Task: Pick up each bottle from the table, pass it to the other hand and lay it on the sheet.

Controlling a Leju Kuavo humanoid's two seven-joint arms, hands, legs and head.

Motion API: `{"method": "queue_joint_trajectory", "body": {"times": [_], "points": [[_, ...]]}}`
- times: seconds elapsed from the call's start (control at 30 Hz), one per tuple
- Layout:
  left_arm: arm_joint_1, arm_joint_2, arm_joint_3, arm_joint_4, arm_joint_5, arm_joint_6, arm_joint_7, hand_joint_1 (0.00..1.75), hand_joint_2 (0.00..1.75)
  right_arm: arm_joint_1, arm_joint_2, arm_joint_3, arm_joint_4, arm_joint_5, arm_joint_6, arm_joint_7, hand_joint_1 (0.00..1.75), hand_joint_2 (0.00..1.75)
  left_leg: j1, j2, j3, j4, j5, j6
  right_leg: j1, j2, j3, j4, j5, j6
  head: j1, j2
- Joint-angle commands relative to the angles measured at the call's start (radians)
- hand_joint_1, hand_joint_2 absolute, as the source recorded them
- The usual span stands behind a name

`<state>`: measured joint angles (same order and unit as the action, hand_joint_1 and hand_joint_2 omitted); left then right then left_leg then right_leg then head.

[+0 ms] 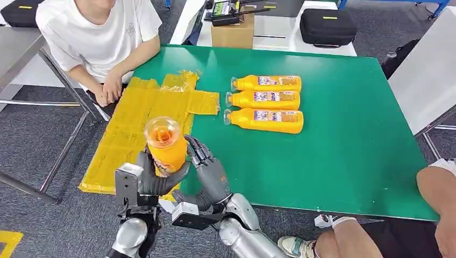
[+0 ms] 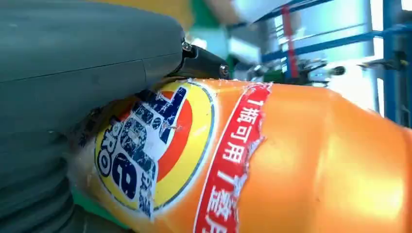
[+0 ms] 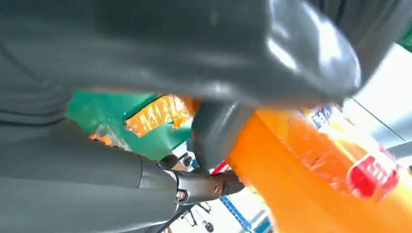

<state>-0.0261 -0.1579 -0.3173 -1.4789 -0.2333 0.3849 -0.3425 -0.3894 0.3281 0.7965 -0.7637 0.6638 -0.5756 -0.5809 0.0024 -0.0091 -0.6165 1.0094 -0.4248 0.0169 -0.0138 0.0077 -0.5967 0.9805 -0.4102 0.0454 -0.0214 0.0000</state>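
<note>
One glossy orange bottle (image 1: 166, 145) in left hand (image 1: 153, 180)

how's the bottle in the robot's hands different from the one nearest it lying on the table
The held bottle stands upright, off the table, over the yellow sheet; the nearest table bottle lies on its side on the green table. The left hand grips the held bottle; nothing touches the table bottle, which sits in a row of three. Both are orange, labelled, with clear tops.

Three bottles (image 1: 264, 103) lie side by side on the table (image 1: 344, 140), seemingly just right of the sheet (image 1: 137, 126).
</note>
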Motion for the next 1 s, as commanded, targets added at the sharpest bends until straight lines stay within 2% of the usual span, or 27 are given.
{"method": "queue_joint_trajectory", "body": {"times": [0.03, 0.13, 0.3, 0.33, 0.43, 0.5, 0.57, 0.67, 0.73, 0.77, 0.93, 0.97, 1.0], "points": [[-0.215, 0.073, 0.176, 0.188, -0.273, 0.009, 0.057, 1.75, 1.75, -0.089, -0.018, 0.086, -0.024, 0.066, 0.109, 0.067, 0.0, 0.0, 0.001, 0.0, 0.002, 0.0, 0.0, -0.001, 0.001, -0.001, 0.002, 0.0, 0.0, -0.001, 0.0, 0.0], [-0.222, 0.062, 0.221, 0.206, -0.252, -0.046, 0.055, 1.75, 1.75, -0.072, -0.013, 0.051, -0.086, 0.011, 0.184, 0.075, 0.0, 0.0, 0.0, 0.001, 0.002, 0.0, 0.0, -0.001, 0.0, 0.0, 0.002, 0.0, 0.0, -0.002, 0.0, 0.0], [-0.229, 0.077, 0.18, 0.224, -0.342, -0.025, 0.038, 1.75, 1.75, -0.067, -0.028, 0.033, -0.119, -0.025, 0.215, 0.051, 0.0, 0.0, 0.0, 0.001, 0.003, -0.001, 0.0, -0.001, 0.0, 0.0, 0.003, 0.0, -0.001, -0.001, 0.0, 0.0], [-0.236, 0.101, 0.149, 0.235, -0.449, -0.001, 0.062, 1.75, 1.75, -0.067, -0.031, 0.032, -0.132, -0.028, 0.228, 0.044, 0.0, 0.0, 0.0, 0.0, 0.003, -0.001, 0.0, -0.001, 0.0, -0.002, 0.003, 0.0, -0.001, -0.001, -0.001, 0.0], [-0.281, 0.16, 0.079, 0.313, -0.661, -0.085, 0.159, 1.75, 1.75, -0.068, -0.056, 0.059, -0.187, 0.029, 0.249, 0.075, 0.0, 0.0, 0.0, -0.003, 0.003, 0.0, 0.0, -0.001, 0.0, -0.004, 0.004, 0.0, -0.001, -0.001, 0.0, 0.0], [-0.333, 0.172, 0.071, 0.419, -0.728, -0.129, 0.19, 1.75, 1.75, -0.062, -0.076, 0.085, -0.229, 0.064, 0.293, 0.097, 0.0, 0.0, 0.0, -0.001, 0.003, -0.001, 0.001, -0.001, 0.0, -0.003, 0.004, 0.0, -0.001, -0.001, 0.0, 0.0], [-0.391, 0.166, 0.1, 0.536, -0.745, -0.139, 0.201, 1.75, 1.75, -0.069, -0.089, 0.128, -0.257, 0.108, 0.337, 0.124, 0.0, 0.0, 0.0, -0.003, 0.003, -0.001, 0.001, -0.001, 0.0, -0.006, 0.004, 0.0, -0.001, -0.002, 0.0, 0.0], [-0.454, 0.149, 0.189, 0.679, -0.672, -0.158, 0.157, 1.75, 1.75, -0.094, -0.108, 0.207, -0.278, 0.131, 0.448, 0.166, 0.0, 0.0, 0.0, -0.002, 0.003, 0.0, 0.001, -0.001, 0.0, -0.003, 0.003, 0.001, -0.001, -0.002, -0.001, 0.0], [-0.506, 0.114, 0.288, 0.779, -0.517, -0.241, 0.104, 1.75, 1.75, -0.139, -0.112, 0.263, -0.225, 0.121, 0.502, 0.166, 0.0, 0.0, 0.0, -0.001, 0.003, 0.0, 0.001, -0.001, 0.0, -0.002, 0.003, 0.001, 0.0, -0.002, 0.001, 0.0], [-0.522, 0.115, 0.287, 0.804, -0.512, -0.248, 0.098, 1.75, 1.75, -0.151, -0.108, 0.268, -0.205, 0.113, 0.502, 0.154, 0.0, 0.0, 0.0, 0.0, 0.002, 0.0, 0.001, 0.0, 0.0, -0.001, 0.003, 0.001, 0.0, -0.001, 0.0, 0.0], [-0.527, 0.112, 0.286, 0.809, -0.512, -0.246, 0.098, 1.75, 1.75, -0.156, -0.106, 0.267, -0.198, 0.11, 0.501, 0.152, 0.0, 0.0, 0.001, -0.002, 0.002, 0.001, 0.001, -0.001, 0.001, -0.004, 0.004, 0.001, -0.001, -0.002, 0.0, 0.0], [-0.527, 0.119, 0.26, 0.81, -0.551, -0.216, 0.108, 1.75, 1.75, -0.156, -0.104, 0.265, -0.196, 0.105, 0.497, 0.15, 0.0, 0.0, 0.0, -0.002, 0.001, 0.0, 0.002, 0.0, 0.0, -0.003, 0.003, 0.002, 0.0, -0.001, 0.0, 0.0], [-0.541, 0.144, 0.184, 0.823, -0.674, -0.129, 0.137, 1.75, 1.75, -0.162, -0.106, 0.271, -0.199, 0.105, 0.492, 0.148, 0.0, 0.0, 0.001, -0.001, 0.003, 0.001, 0.0, -0.001, 0.001, -0.003, 0.005, 0.002, -0.002, -0.002, 0.0, 0.0]]}}
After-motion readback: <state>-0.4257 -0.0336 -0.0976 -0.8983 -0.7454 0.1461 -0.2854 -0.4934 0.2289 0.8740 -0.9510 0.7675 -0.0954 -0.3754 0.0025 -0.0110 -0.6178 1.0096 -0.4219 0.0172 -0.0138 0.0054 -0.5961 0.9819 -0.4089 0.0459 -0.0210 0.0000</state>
